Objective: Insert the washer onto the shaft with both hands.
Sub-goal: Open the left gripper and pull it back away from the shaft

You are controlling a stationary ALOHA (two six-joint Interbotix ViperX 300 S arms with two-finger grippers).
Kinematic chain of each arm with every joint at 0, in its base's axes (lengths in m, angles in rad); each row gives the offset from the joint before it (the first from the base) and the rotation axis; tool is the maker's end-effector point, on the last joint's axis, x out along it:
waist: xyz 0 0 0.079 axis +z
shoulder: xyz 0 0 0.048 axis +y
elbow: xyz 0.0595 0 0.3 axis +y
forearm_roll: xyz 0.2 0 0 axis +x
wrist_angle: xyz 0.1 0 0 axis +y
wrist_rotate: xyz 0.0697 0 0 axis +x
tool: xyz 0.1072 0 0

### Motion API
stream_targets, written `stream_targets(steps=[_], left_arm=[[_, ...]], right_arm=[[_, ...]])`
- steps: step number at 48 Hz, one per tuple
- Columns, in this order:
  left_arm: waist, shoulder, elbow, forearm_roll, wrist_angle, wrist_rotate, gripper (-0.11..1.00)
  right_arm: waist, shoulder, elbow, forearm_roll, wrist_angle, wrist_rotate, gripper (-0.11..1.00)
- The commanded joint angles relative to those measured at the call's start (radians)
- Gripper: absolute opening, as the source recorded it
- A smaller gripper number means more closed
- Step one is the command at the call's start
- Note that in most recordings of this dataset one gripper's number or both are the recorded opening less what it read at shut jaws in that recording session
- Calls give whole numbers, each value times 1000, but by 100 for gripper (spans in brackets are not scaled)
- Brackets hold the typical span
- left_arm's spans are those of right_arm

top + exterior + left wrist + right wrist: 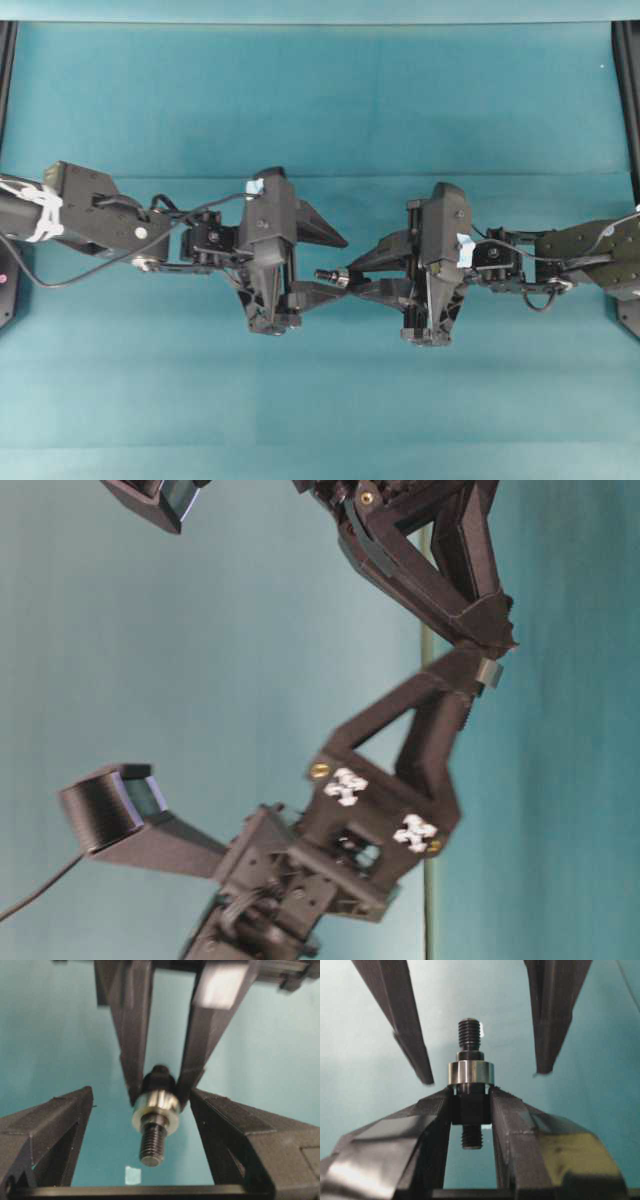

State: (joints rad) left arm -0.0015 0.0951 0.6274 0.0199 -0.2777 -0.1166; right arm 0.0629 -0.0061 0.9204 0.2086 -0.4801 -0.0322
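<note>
The shaft [471, 1110] is a dark rod with threaded ends, held above the teal table. My right gripper [471, 1094] is shut on its dark collar. The grey washer [470, 1072] sits around the shaft, right against the right fingertips. My left gripper [141, 1091] is open, with one finger [55, 1125] on each side of the shaft's threaded end [152, 1142] and touching nothing. The washer [156, 1107] shows there as a bright ring. In the overhead view the left gripper [340, 265] and the right gripper [353, 278] meet tip to tip at the middle, around the shaft [328, 275].
Teal cloth [320, 100] covers the table. A small pale tape scrap [132, 1175] lies on it below the shaft. Black frame posts [628, 100] stand at the table's left and right edges. Both arms [90, 215] reach in from the sides.
</note>
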Motion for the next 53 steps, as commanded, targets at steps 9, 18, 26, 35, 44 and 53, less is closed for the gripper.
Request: stream_targets(steps=[9,18,26,35,44,53], left_arm=[[-6,-63,0,2,-2,0,86],[-6,-107,37,2,-2,-2,86],[-6,-173,104,2,-2,-2,86],[-6,-244,178,2,-2,0,86],[-6,-299,230,2,-2,0,85],[-6,-325,253,2,-2,0,85]], right_arm=[[0,-11,-15,0,-11,9,0],[0,-12,-15,0,-9,9,0],[0,-15,-11,0,-9,9,0],[0,-17,-6,0,-9,9,0],[0,-17,-6,0,-9,11,0],[0,-17,-6,0,-9,11,0]])
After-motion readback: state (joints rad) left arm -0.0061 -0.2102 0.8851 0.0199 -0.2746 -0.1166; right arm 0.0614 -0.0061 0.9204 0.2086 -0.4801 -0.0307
